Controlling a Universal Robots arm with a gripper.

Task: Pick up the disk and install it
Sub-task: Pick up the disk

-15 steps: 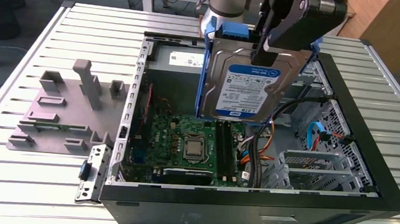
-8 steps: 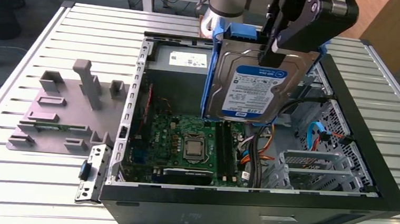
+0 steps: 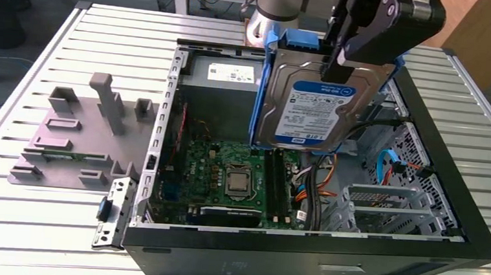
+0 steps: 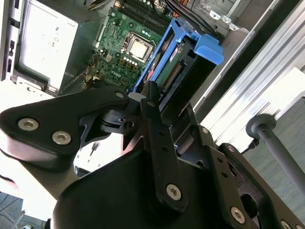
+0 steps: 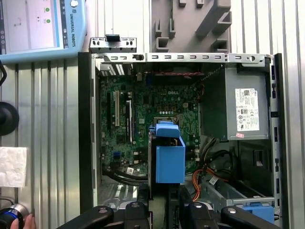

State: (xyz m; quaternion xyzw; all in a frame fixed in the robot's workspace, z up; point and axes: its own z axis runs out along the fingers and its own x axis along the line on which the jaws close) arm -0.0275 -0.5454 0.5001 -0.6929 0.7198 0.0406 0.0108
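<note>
The gripper (image 3: 351,62) has its jaws drawn narrow and clamped on the disk (image 3: 315,111), gripping its upper end. One finger (image 3: 360,45) lies over the labelled face, and the drive's body hides the other finger in the exterior view. In the second wrist view the fingers (image 4: 153,119) stand either side of the drive's thin edge, and the rest of it, in its blue carrier (image 4: 209,48), runs on beyond the jaws.

The disk hangs below the jaws, nearly upright and slightly tilted, over the open side of the computer case (image 3: 307,253), which lies on a slatted table (image 3: 32,226). Its lower edge overlaps the motherboard (image 3: 217,168) near the processor socket (image 3: 237,180); how far it is above the board cannot be told. The arm and gripper cover the carrier's top.

In the first wrist view the carrier (image 5: 169,157) shows edge-on just past the jaws, hiding the drive's label and part of the board. The power supply (image 5: 238,110) sits off to one side of the jaws, with orange and black cables beside it. A blue bracket (image 5: 261,211) in the drive cage (image 3: 396,203) is cut off at the frame's edge. A grey fixture (image 3: 82,132) stands on the table outside the case, on the far side of the board from the jaws. A teach pendant (image 5: 38,24) and a white cloth (image 5: 12,167) lie well away from the jaws, both partly cropped.
</note>
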